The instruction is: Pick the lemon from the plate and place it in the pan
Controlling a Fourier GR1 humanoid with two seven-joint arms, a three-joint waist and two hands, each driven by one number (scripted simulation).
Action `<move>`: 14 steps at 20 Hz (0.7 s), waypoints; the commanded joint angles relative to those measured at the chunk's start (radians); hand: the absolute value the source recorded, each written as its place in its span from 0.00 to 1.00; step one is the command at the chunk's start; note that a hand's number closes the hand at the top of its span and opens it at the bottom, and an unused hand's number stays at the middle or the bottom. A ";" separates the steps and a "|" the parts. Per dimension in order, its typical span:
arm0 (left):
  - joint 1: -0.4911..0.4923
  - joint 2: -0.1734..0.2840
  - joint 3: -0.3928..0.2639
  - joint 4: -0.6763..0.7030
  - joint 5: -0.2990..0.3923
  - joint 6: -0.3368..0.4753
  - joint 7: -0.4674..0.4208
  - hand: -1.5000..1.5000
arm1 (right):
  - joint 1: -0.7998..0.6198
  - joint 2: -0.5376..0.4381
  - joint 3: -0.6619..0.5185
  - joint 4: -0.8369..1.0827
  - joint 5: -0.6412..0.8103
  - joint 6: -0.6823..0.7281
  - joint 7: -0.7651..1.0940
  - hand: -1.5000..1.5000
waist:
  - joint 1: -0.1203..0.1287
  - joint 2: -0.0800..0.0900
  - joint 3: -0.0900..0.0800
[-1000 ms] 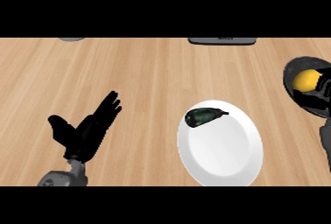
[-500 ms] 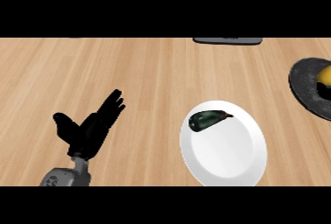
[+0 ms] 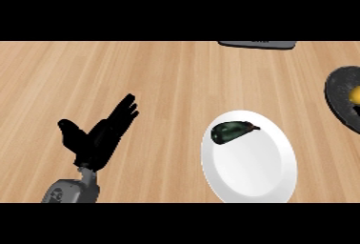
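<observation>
A white plate (image 3: 253, 176) lies on the wooden counter at lower right, with a dark green object (image 3: 231, 131) on its upper left part. At the right edge the black pan (image 3: 339, 100) is cut off, and the yellow lemon (image 3: 354, 96) lies inside it, half out of view. My left hand (image 3: 98, 136) rests open at lower left, fingers straight and pointing up-right, well apart from the plate. Only a black fingertip of my right hand shows.
A dark flat object (image 3: 256, 44) sits at the counter's far edge, upper right. Bare wooden counter (image 3: 141, 71) spreads across the left and middle.
The view has shifted left: plate, pan and lemon have slid toward the right edge. The right forearm seen at the right edge a second ago has left the view.
</observation>
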State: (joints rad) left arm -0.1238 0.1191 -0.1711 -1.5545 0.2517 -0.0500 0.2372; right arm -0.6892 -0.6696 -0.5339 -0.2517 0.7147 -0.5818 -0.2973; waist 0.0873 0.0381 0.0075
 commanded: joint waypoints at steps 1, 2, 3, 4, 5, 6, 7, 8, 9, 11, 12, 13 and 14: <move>-0.006 -0.030 -0.018 0.005 -0.004 0.009 -0.004 0.50 | -0.028 -0.047 0.011 0.081 0.018 0.092 0.027 0.00 | 0.002 0.002 0.002; -0.006 -0.028 -0.021 0.014 -0.021 0.025 0.006 0.50 | -0.014 -0.050 -0.017 0.073 -0.013 0.105 -0.020 0.00 | -0.008 0.002 0.004; -0.016 -0.036 -0.015 0.003 -0.019 0.029 -0.010 0.50 | -0.016 -0.023 -0.030 0.075 -0.030 0.104 -0.035 0.00 | -0.003 0.003 0.005; 0.014 -0.009 -0.014 0.004 -0.013 -0.003 -0.017 0.50 | -0.018 -0.006 -0.055 0.066 -0.058 0.099 -0.062 0.00 | 0.001 0.002 0.005; 0.001 0.006 0.008 0.011 -0.007 -0.004 -0.014 0.50 | -0.041 0.010 -0.079 0.053 -0.087 0.112 -0.090 0.00 | -0.004 -0.001 0.005; 0.011 -0.023 -0.020 0.018 -0.013 0.005 -0.011 0.50 | -0.040 0.011 -0.115 0.032 -0.128 0.124 -0.145 0.00 | -0.017 -0.003 0.006; 0.007 -0.011 0.008 -0.004 0.009 0.006 0.003 0.50 | -0.055 0.005 -0.143 0.028 -0.162 0.169 -0.168 0.00 | -0.014 -0.007 0.006; 0.000 -0.016 -0.013 0.017 -0.013 0.008 0.007 0.50 | -0.075 0.030 -0.167 0.021 -0.190 0.164 -0.182 0.00 | -0.016 -0.004 0.007; 0.016 -0.016 0.009 0.014 -0.008 0.018 -0.021 0.50 | -0.045 0.010 -0.196 0.014 -0.221 0.190 -0.238 0.00 | -0.025 -0.006 0.007; 0.008 -0.024 -0.002 0.044 -0.012 0.008 -0.029 0.50 | -0.063 -0.005 -0.252 0.023 -0.283 0.261 -0.242 0.00 | -0.039 -0.005 0.004; -0.015 0.010 0.043 0.018 0.026 -0.006 0.007 0.50 | -0.036 -0.034 -0.267 0.036 -0.298 0.307 -0.258 0.00 | -0.038 -0.007 0.005; -0.016 -0.005 0.021 0.022 -0.001 0.014 0.006 0.50 | -0.028 -0.036 -0.289 0.049 -0.324 0.351 -0.263 0.00 | -0.043 -0.007 0.005; 0.017 -0.013 0.004 -0.004 -0.014 0.023 -0.006 0.50 | -0.036 -0.058 -0.297 0.058 -0.332 0.375 -0.246 0.00 | -0.031 -0.011 0.004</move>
State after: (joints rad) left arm -0.1208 0.1094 -0.1613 -1.5412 0.2491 -0.0406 0.2312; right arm -0.7300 -0.6905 -0.7642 -0.2130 0.4571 -0.3157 -0.5151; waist 0.0582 0.0317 0.0123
